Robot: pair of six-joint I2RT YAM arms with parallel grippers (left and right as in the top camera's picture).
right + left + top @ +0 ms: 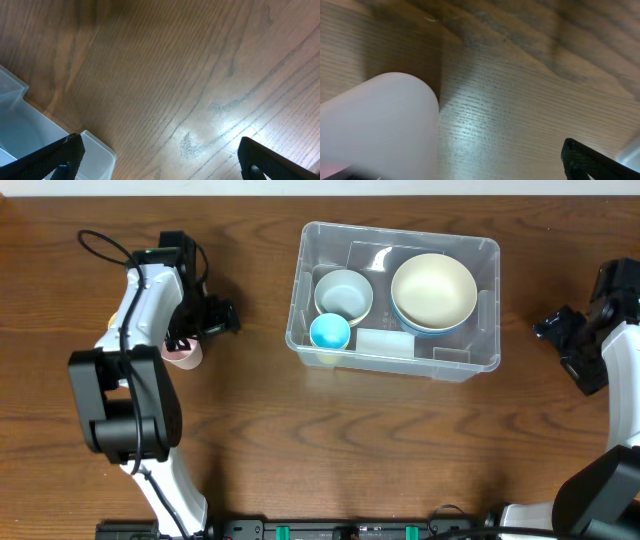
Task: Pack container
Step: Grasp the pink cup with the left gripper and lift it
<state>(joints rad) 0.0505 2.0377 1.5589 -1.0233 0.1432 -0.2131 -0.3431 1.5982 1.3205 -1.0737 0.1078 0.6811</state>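
The clear container (398,367) stands at the table's middle. It holds a pale blue bowl (343,293), a small blue cup (330,332) and a cream bowl (433,288) nested in a blue bowl. A pale pink cup (184,356) sits on the table at the left. My left gripper (200,325) is low beside it and open. In the left wrist view the cup (380,125) fills the left side, apart from the right finger of the gripper (480,172). My right gripper (560,330) is open and empty, right of the container. Its wrist view shows its jaws (160,165) over bare wood by the container's corner (30,135).
Bare dark wood lies between the pink cup and the container, and along the front of the table. A whitish label (385,343) shows on the container's floor. The arm bases stand at the front left and front right edges.
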